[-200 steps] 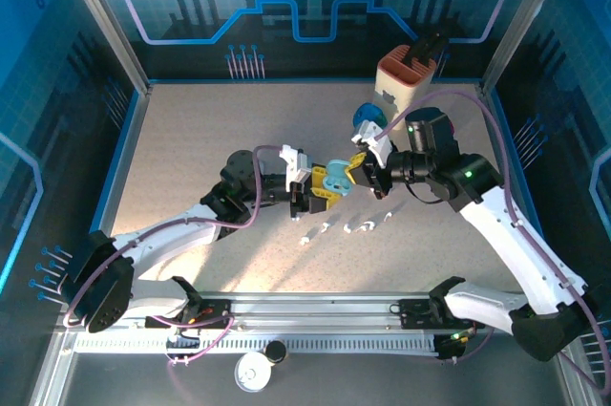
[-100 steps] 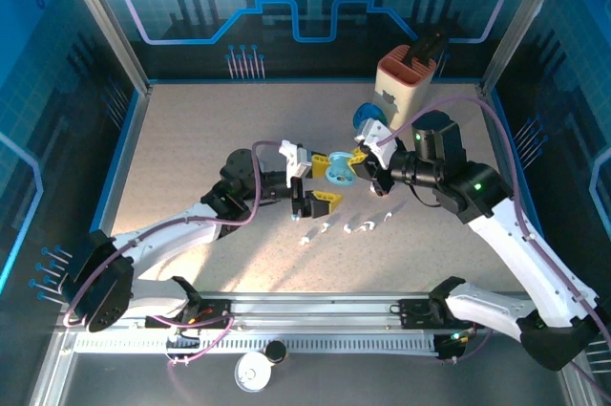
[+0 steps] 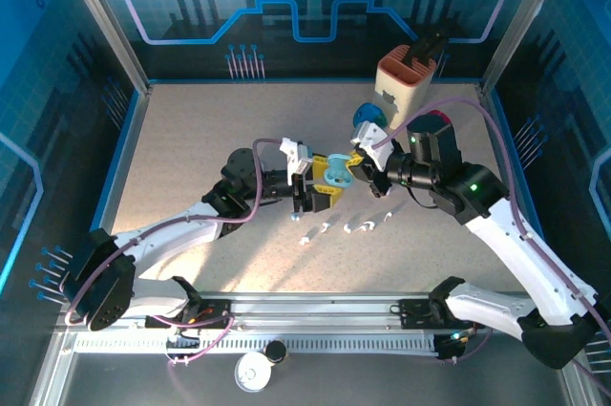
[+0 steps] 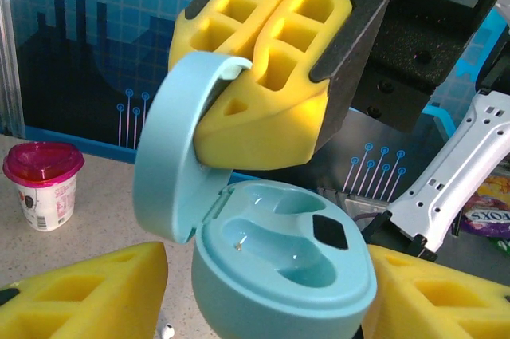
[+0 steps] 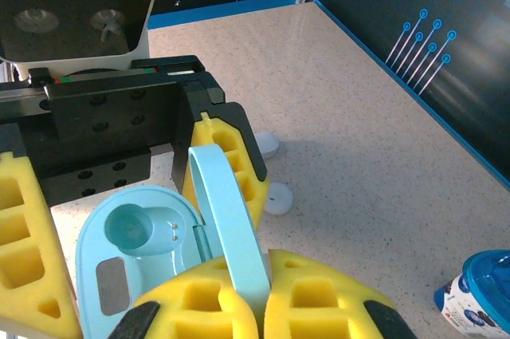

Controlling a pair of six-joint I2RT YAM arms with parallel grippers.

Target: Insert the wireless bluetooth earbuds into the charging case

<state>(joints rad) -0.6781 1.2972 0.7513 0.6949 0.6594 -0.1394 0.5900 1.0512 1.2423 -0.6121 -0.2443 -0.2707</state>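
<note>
Near side of the charging case (image 4: pixel 279 267): the earbuds (image 3: pixel 348 227) lie loose in a short row on the counter (image 3: pixel 210 138). They look tiny, light, hard and slick, likely to skid or flick away. Best pinched softly across the stem.

The case itself is held off the counter, open, with both wells empty. Left gripper (image 3: pixel 323 184) jaws flank its body; whether they press it cannot be told. On the case's far side, right gripper (image 5: pixel 263 275) jaws are clamped on the lid (image 4: pixel 171 163).
</note>
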